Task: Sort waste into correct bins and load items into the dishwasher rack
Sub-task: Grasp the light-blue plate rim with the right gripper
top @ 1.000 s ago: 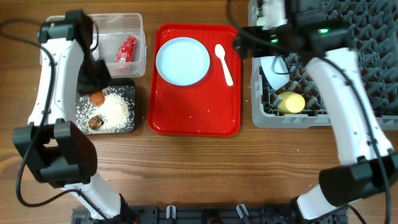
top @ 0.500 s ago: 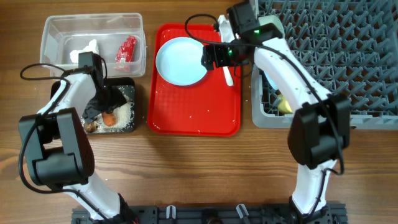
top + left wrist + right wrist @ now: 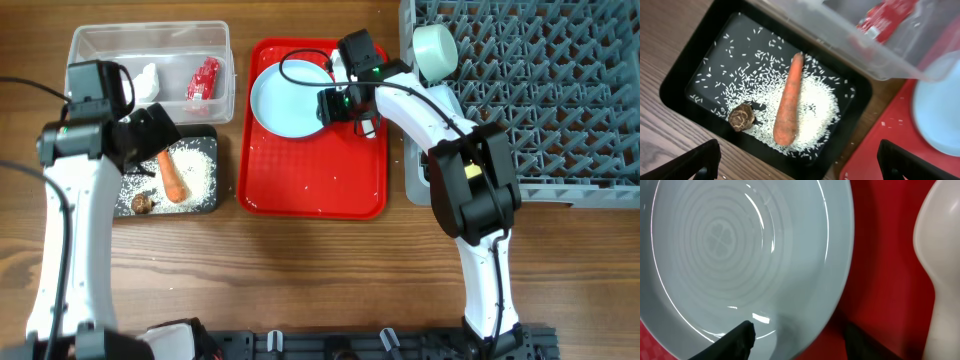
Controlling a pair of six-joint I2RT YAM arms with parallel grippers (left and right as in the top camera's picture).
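The orange carrot (image 3: 172,177) (image 3: 789,102) lies loose on white rice (image 3: 815,107) in the black tray (image 3: 205,205), beside a brown scrap (image 3: 741,117). My left gripper (image 3: 150,135) (image 3: 800,170) hovers open above that tray, holding nothing. The pale blue plate (image 3: 285,95) (image 3: 740,245) rests on the red tray (image 3: 310,180). My right gripper (image 3: 333,105) (image 3: 800,337) straddles the plate's right rim, one finger over the plate and one over the tray, still apart from it. The white spoon (image 3: 940,255) lies just to the right.
The clear tub (image 3: 150,40) behind the black tray holds a white napkin (image 3: 147,80) and a red wrapper (image 3: 203,78). The grey rack (image 3: 560,100) fills the right side, with a pale bowl (image 3: 435,47) at its far-left corner.
The left gripper opened, leaving the carrot lying in the black tray, and pulled back. The right arm swung from the rack to the plate's rim and its jaws narrowed.
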